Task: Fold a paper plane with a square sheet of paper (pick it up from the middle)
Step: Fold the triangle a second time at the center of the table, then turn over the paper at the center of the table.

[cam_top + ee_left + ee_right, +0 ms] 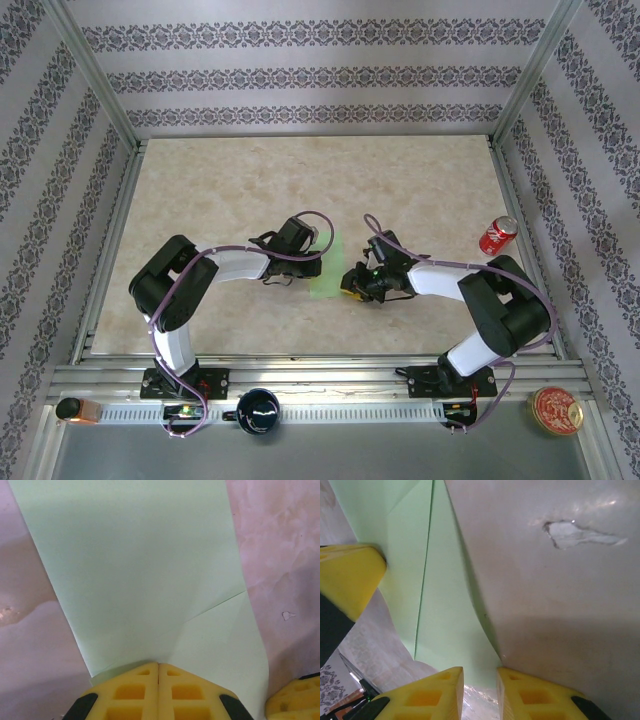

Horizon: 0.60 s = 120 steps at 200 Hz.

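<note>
The square sheet of paper (pixel 329 268) is light green and lies folded as a narrow strip between my two grippers at mid-table. In the left wrist view the sheet (pixel 140 565) has a diagonal crease running up to my left gripper (pixel 159 665), which is shut on its near edge. In the right wrist view the sheet (pixel 445 595) curves up off the table. My right gripper (pixel 479 672) is open just short of the sheet's edge, bare tabletop showing in its gap. The left gripper's finger (pixel 350 575) touches the sheet's left edge. The paper plane is out of view.
A red can (pixel 498 235) stands at the right of the table. On the front rail are a dark mug (pixel 258 410), a round tin (pixel 556 410) and an orange object (pixel 75 408). Metal frame posts and patterned walls enclose the table. The tabletop has a chipped patch (pixel 580 532).
</note>
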Tool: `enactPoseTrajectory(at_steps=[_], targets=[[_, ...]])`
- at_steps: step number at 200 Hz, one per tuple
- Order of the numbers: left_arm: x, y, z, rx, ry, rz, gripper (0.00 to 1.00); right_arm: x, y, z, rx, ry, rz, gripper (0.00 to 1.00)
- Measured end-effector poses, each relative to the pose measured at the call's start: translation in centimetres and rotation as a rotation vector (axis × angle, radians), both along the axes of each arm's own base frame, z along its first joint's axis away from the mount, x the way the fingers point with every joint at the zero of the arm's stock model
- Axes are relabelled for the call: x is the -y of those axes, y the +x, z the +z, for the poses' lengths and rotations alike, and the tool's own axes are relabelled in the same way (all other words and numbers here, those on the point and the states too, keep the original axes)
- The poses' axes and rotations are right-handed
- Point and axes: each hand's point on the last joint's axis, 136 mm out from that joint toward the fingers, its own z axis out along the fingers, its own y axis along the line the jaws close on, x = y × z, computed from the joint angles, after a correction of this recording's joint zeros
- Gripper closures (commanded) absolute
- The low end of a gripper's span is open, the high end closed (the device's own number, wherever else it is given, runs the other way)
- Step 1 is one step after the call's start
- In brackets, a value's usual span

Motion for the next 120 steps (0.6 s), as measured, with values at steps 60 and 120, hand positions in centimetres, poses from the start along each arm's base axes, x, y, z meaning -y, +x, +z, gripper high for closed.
enactPoseTrajectory(at_steps=[60,120], targets=[[0.3,-0.1,0.0,-0.005,-0.024,-0.002,0.99,-0.4,0.5,0.2,0.008,0.001,-0.008,0.69],[0.3,-0.2,0.1,-0.006,-0.026,-0.005,0.99,-1.7,3.3,1.4,0.072,0.033,-0.016,0.66]])
